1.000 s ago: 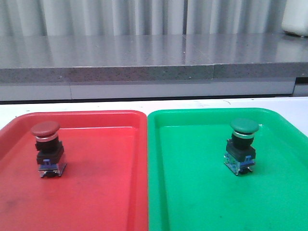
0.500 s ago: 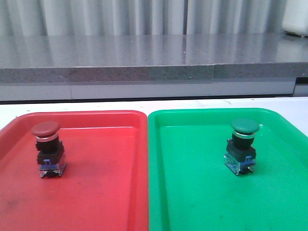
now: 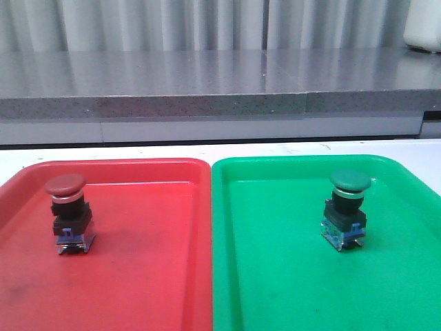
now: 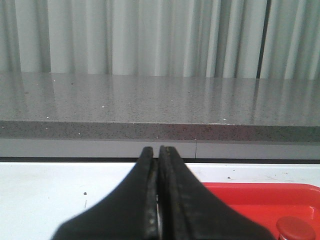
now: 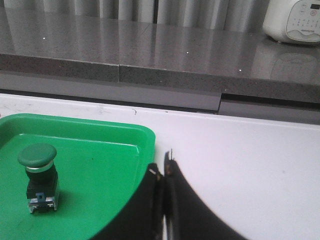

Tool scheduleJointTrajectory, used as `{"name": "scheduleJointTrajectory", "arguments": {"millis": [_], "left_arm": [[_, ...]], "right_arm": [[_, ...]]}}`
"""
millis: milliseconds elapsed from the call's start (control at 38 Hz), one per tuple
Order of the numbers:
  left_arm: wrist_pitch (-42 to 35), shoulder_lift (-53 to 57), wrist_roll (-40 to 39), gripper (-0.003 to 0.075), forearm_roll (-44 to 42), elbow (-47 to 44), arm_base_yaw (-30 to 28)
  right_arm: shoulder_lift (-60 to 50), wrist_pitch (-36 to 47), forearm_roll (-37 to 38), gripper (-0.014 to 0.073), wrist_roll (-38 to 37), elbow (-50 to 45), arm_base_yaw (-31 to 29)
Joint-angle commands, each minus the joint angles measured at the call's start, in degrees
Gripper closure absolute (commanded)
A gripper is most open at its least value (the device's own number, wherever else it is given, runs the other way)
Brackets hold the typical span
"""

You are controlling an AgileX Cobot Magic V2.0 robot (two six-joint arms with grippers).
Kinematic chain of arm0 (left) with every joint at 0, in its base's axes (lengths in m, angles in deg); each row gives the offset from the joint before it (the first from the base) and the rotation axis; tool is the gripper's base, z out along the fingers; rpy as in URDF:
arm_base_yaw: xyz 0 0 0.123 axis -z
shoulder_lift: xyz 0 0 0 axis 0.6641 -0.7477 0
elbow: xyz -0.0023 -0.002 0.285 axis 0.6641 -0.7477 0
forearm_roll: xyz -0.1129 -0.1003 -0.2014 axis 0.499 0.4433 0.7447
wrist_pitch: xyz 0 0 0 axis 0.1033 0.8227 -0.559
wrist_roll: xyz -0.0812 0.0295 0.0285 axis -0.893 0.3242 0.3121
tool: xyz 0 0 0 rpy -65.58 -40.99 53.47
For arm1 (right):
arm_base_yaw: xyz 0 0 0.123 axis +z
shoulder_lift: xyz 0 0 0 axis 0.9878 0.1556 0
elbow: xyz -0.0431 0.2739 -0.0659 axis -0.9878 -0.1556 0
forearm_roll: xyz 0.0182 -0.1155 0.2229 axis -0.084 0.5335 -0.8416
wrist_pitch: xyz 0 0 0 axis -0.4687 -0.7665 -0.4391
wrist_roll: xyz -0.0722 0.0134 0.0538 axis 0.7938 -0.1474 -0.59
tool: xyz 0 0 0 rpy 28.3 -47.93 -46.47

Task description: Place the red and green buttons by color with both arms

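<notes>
Red button (image 3: pixel 67 214) upright in red tray (image 3: pixel 151 276), left side of front frame, dark-red cap up. Green button (image 3: pixel 347 209) upright in green tray (image 3: pixel 289 289), right side of frame. Trays side by side, rims touching at frame centre, on white table (image 3: pixel 207 150).

Left gripper (image 4: pixel 158 165) — jaws pressed together, empty; red cap at lower right corner of its frame. Right gripper (image 5: pixel 164 172) — jaws closed, empty, over green tray's rim; green button at lower left of that frame. Grey ledge (image 3: pixel 207 83) across upper frame.

Two trays are lying side by side on the table (image 3: pixel 138 150): the left tray (image 3: pixel 138 276) is holding one button (image 3: pixel 67 214) upright, the right tray (image 3: pixel 275 276) is holding the other button (image 3: pixel 346 209)
</notes>
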Motion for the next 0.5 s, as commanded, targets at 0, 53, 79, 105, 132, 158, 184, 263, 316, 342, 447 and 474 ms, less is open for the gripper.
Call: {"name": "scheduleJointTrajectory", "arguments": {"millis": [0, 53, 79, 105, 132, 158, 184, 263, 316, 342, 447, 474], "left_arm": [[-4.9, 0.8, 0.0, 0.074, 0.5, -1.4, 0.0], [-4.9, 0.8, 0.0, 0.074, 0.5, -1.4, 0.0], [-4.9, 0.8, 0.0, 0.074, 0.5, -1.4, 0.0], [-4.9, 0.8, 0.0, 0.074, 0.5, -1.4, 0.0], [-4.9, 0.8, 0.0, 0.074, 0.5, -1.4, 0.0], [-4.9, 0.8, 0.0, 0.074, 0.5, -1.4, 0.0], [-4.9, 0.8, 0.0, 0.074, 0.5, -1.4, 0.0], [-4.9, 0.8, 0.0, 0.074, 0.5, -1.4, 0.0], [-4.9, 0.8, 0.0, 0.074, 0.5, -1.4, 0.0], [-4.9, 0.8, 0.0, 0.074, 0.5, -1.4, 0.0], [-4.9, 0.8, 0.0, 0.074, 0.5, -1.4, 0.0], [-4.9, 0.8, 0.0, 0.074, 0.5, -1.4, 0.0]], "right_arm": [[-1.0, 6.6, 0.8, 0.0664, 0.7, 0.2, -0.4], [-1.0, 6.6, 0.8, 0.0664, 0.7, 0.2, -0.4], [-1.0, 6.6, 0.8, 0.0664, 0.7, 0.2, -0.4], [-1.0, 6.6, 0.8, 0.0664, 0.7, 0.2, -0.4], [-1.0, 6.6, 0.8, 0.0664, 0.7, 0.2, -0.4], [-1.0, 6.8, 0.8, 0.0664, 0.7, 0.2, -0.4], [-1.0, 7.0, 0.8, 0.0664, 0.7, 0.2, -0.4], [-1.0, 7.4, 0.8, 0.0664, 0.7, 0.2, -0.4], [-1.0, 7.4, 0.5, 0.0664, 0.7, 0.2, -0.4], [-1.0, 7.5, 0.3, 0.0664, 0.2, 0.2, -0.4], [-1.0, 8.3, -0.4, 0.0664, 0.1, 0.2, -0.4], [-1.0, 8.7, -0.7, 0.0664, 0.1, 0.2, -0.4]]}}
